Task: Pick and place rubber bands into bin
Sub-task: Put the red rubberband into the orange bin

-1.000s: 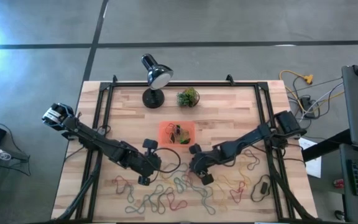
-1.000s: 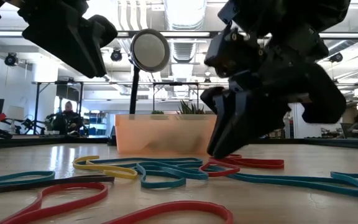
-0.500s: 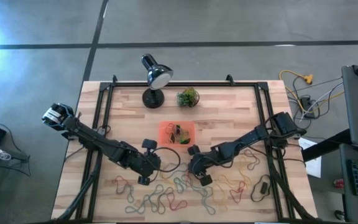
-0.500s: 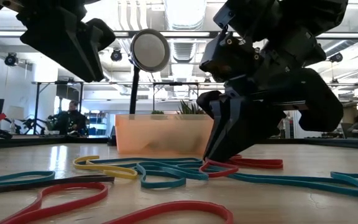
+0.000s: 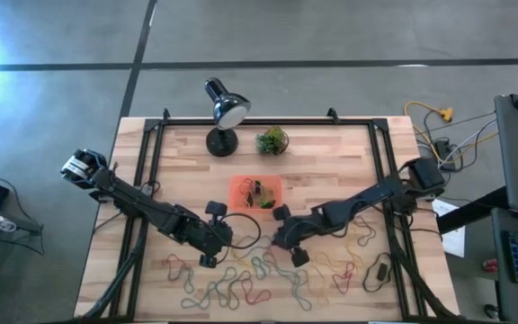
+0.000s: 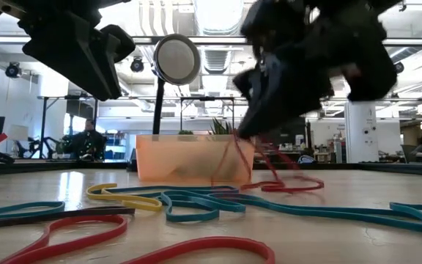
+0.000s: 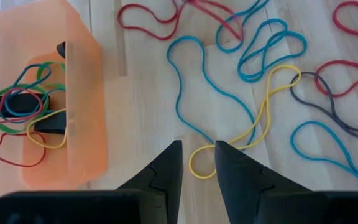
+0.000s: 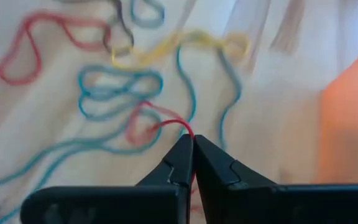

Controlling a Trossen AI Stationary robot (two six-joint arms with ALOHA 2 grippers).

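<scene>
Many rubber bands in red, teal, yellow and grey lie loose on the wooden table near its front edge. The orange bin stands mid-table with a few bands in it; it also shows in the low view and the left wrist view. My right gripper is shut on a red rubber band, just in front of the bin. My left gripper hovers open over a yellow band next to the bin and touches nothing. My right gripper pinches one strand of the red rubber band between its two fingertips, coming from above and slanting down. The band is drawn up into thin strands below the fingers. Its lower loop still lies on the table.
A black desk lamp and a small potted plant stand behind the bin near the far edge. A black frame rail runs around the table. A black object lies at the right front. Bare wood lies left and right of the bin.
My right gripper has risen from the table in front of the bin. It carries one part of the red band up with it, so the band is drawn out into strands while its other part stays on the wood. The left arm has kept still.
</scene>
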